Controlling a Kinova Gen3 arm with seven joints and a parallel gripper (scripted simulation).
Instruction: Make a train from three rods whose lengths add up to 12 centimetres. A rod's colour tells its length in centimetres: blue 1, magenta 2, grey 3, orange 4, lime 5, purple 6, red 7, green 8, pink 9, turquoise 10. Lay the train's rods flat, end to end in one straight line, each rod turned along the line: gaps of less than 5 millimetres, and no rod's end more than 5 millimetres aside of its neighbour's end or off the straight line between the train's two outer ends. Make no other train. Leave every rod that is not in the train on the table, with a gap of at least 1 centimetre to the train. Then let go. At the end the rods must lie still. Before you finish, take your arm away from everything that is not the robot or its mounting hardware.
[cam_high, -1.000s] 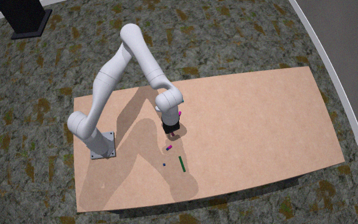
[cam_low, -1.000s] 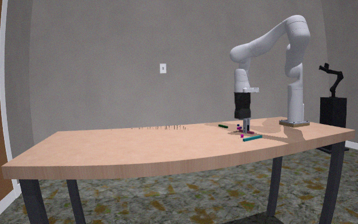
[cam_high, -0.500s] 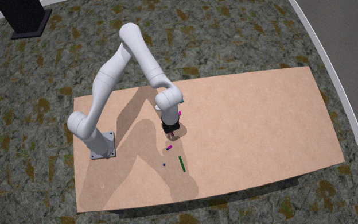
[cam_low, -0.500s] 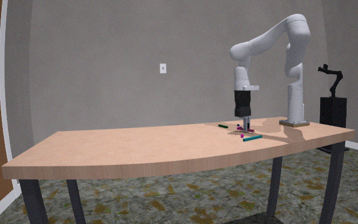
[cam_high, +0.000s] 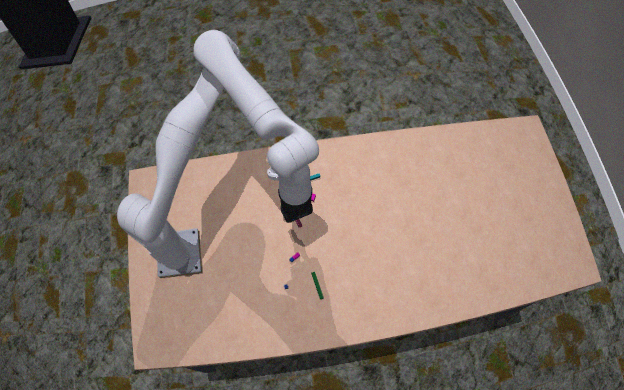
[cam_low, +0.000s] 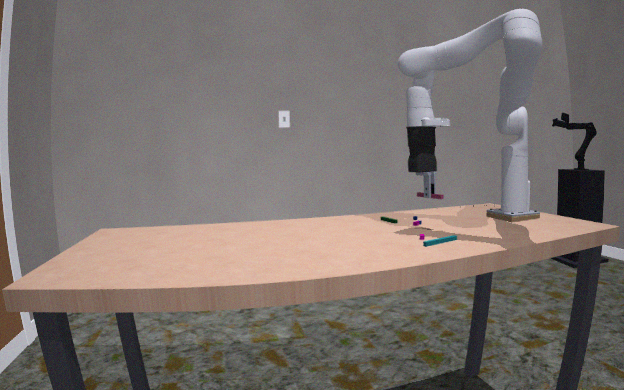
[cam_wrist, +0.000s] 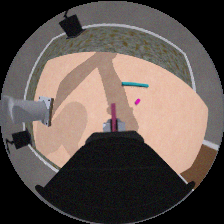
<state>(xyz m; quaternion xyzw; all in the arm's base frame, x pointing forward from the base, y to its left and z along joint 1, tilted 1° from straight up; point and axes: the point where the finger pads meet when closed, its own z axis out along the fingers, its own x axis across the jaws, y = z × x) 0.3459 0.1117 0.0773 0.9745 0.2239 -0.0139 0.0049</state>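
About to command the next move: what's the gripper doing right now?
Gripper: shut on a short dark-pink rod, held level above the wooden table.

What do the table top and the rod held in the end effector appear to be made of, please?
The table top looks like light wood or laminate, matte, with faint grain along its edge. The held rod in the end effector looks like plain dark-pink plastic or painted wood: uniform colour, no gloss.

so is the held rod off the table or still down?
Off the table. The exterior view shows the dark pink rod level in the fingers, well above the table.
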